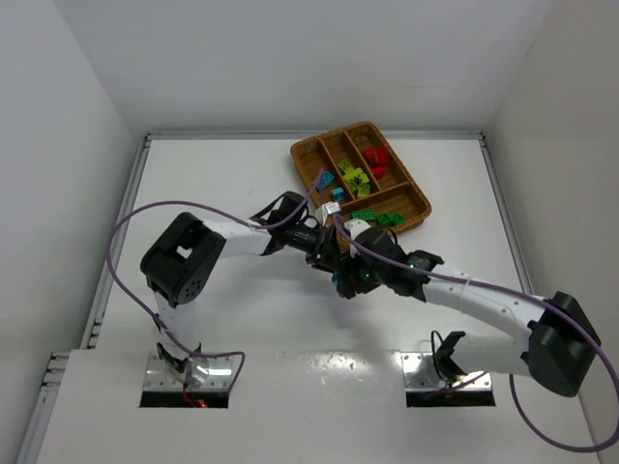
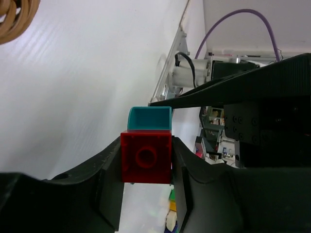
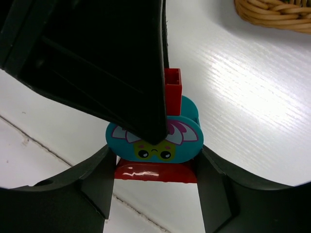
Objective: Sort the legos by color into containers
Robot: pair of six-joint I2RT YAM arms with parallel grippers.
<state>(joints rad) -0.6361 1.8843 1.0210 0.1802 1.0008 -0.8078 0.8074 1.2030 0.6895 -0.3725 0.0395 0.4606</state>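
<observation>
Lego clump (image 3: 155, 145) half-hidden behind left hand (image 2: 146, 156)

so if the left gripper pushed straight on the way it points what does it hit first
The left gripper is shut on the red brick. Straight ahead the cyan piece comes first, seated against that brick, with a finger of the right gripper seemingly behind it; depth is unclear.
</observation>
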